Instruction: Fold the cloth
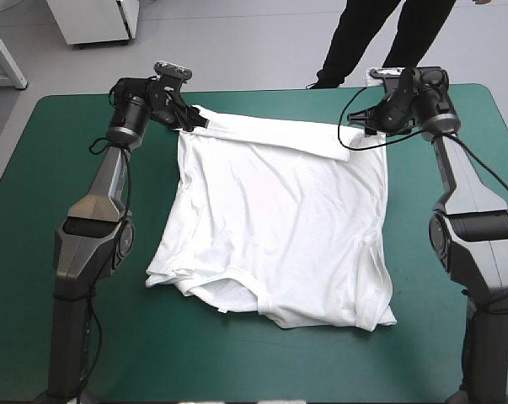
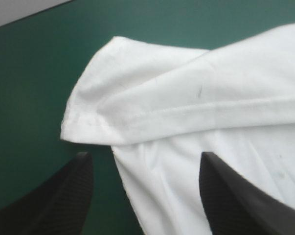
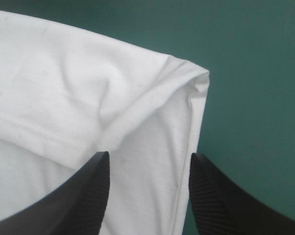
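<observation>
1. Black fingers (image 2: 54,196) of left gripper (image 2: 145,156) stand wide apart, holding nothing; T-shirt (image 1: 279,227) far-left corner sits between & just ahead
2. Right gripper (image 3: 149,154) likewise open & empty, at far-right corner
3. Shirt lies flat mid-table on teal-green cover (image 1: 34,168); long axis near-to-far, neck toward robot, hem far w/ narrow strip turned back
4. Step, I'd judge: letting go of the 2 far corners. Next calls for moving both arms up & away, leaving shirt as it is

No readable txt, labels or nos. anywhere — T-shirt (image 1: 279,219) seems plain.
</observation>
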`<action>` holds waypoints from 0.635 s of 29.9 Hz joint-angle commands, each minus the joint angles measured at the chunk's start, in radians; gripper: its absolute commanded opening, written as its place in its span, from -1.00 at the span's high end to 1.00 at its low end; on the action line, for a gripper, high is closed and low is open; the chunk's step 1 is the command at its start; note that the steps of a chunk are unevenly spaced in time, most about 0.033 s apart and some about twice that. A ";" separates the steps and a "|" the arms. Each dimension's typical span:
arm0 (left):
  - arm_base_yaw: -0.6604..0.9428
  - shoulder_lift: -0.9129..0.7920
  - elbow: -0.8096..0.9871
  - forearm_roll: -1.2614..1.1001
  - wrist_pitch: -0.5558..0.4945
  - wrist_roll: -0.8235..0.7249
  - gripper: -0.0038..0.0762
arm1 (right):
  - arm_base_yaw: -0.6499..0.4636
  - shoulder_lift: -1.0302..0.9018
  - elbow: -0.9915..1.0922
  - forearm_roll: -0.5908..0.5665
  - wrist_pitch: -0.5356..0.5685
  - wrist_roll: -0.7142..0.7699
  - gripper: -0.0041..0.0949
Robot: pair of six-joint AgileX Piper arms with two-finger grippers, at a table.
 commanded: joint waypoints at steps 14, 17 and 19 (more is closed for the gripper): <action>0.070 -0.288 0.010 -0.114 0.174 -0.038 -0.19 | -0.015 -0.315 0.128 0.005 0.072 0.002 -0.07; 0.073 -0.372 0.090 -0.121 0.174 -0.038 -0.15 | -0.015 -0.393 0.257 0.005 0.072 0.006 -0.06; 0.073 -0.439 0.186 -0.137 0.174 -0.038 -0.12 | -0.015 -0.449 0.342 0.026 0.072 0.006 -0.06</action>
